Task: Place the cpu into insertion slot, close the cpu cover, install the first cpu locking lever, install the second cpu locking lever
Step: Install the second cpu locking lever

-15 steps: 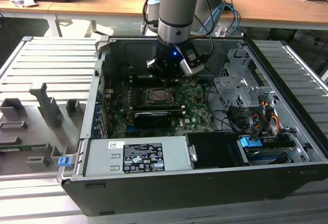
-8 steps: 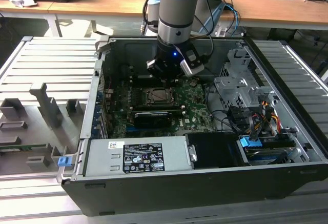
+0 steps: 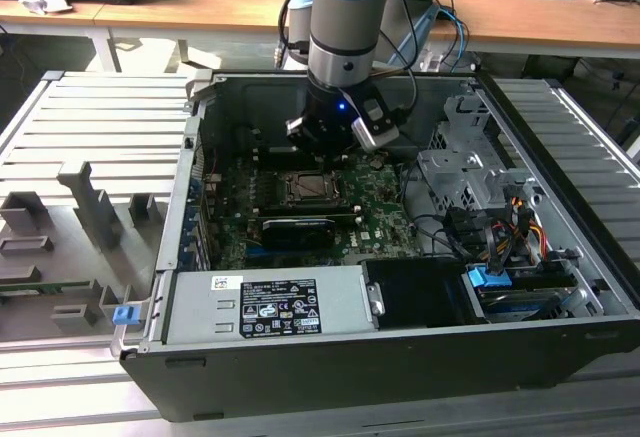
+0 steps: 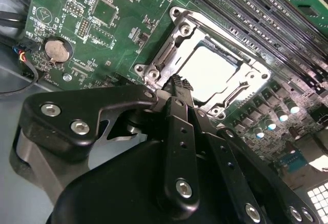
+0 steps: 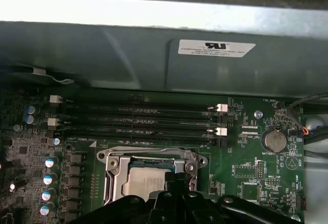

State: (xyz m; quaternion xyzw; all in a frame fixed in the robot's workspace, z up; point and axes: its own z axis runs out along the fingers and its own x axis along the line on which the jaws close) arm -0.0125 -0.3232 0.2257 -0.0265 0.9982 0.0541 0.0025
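Note:
The cpu [image 4: 207, 73] [image 5: 147, 180], a dull silvery square chip, lies flat in the insertion slot [image 3: 308, 189] on the green motherboard. The cpu cover [image 4: 177, 29] [image 5: 114, 166], a thin metal frame, lies down around the chip. My gripper [image 4: 180, 83] [image 5: 177, 182] hangs just above the socket's edge, over the corner nearest the round battery. Its black fingers are shut together with nothing between them. In the exterior view the gripper [image 3: 325, 142] sits low inside the open computer case, just behind the socket. How the locking levers stand I cannot make out.
Memory slots [image 5: 138, 119] run along one side of the socket, and capacitors [image 5: 50, 162] along another. A long black card [image 3: 295, 229] lies in front of the socket. The power supply [image 3: 265, 307], a drive cage [image 3: 465, 172] and cables [image 3: 510, 222] crowd the case.

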